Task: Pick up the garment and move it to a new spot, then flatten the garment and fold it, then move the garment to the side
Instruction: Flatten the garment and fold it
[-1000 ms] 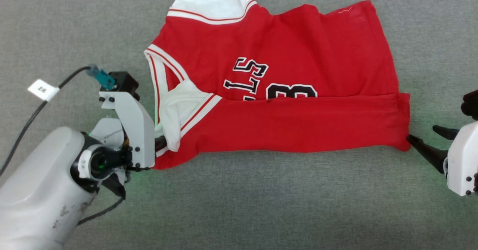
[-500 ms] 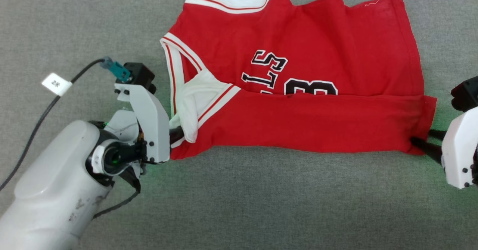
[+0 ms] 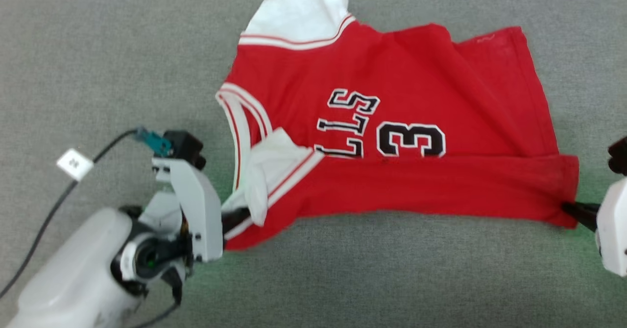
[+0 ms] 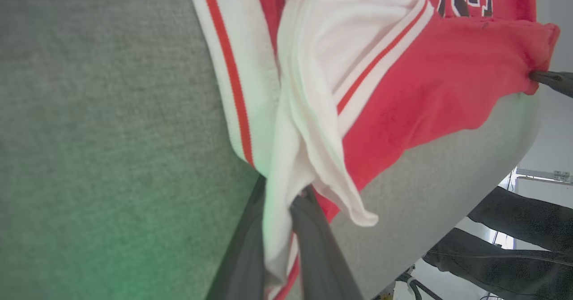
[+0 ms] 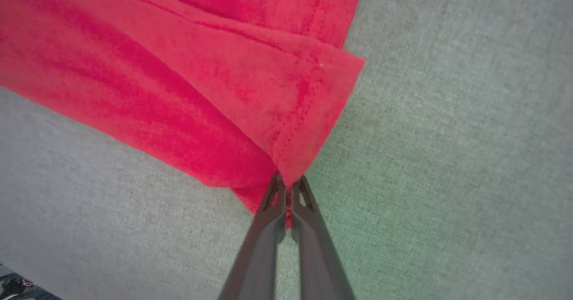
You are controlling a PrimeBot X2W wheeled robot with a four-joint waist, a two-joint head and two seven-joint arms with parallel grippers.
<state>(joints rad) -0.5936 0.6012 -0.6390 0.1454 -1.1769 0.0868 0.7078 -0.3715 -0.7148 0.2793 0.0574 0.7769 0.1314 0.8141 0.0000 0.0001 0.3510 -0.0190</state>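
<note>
The garment (image 3: pixel 392 137), a red jersey with white sleeves and black lettering, lies on the grey surface with its near long edge folded over the print. My left gripper (image 3: pixel 237 217) is shut on the garment's near left corner, by the white sleeve; in the left wrist view its fingers (image 4: pixel 313 242) pinch white and red cloth (image 4: pixel 403 89). My right gripper (image 3: pixel 570 209) is shut on the garment's near right hem corner; in the right wrist view the gripper (image 5: pixel 286 184) clamps the red cloth (image 5: pixel 201 89).
Grey fabric surface (image 3: pixel 367 279) runs all around the garment. A black cable with a white tag (image 3: pixel 74 164) trails from the left arm. In the left wrist view, dark trouser legs of a person (image 4: pixel 515 237) stand beyond the surface's edge.
My right gripper closed on the garment's near right corner; a second ago its fingers stood apart at the corner. The head camera shifted, so the whole scene sits differently.
</note>
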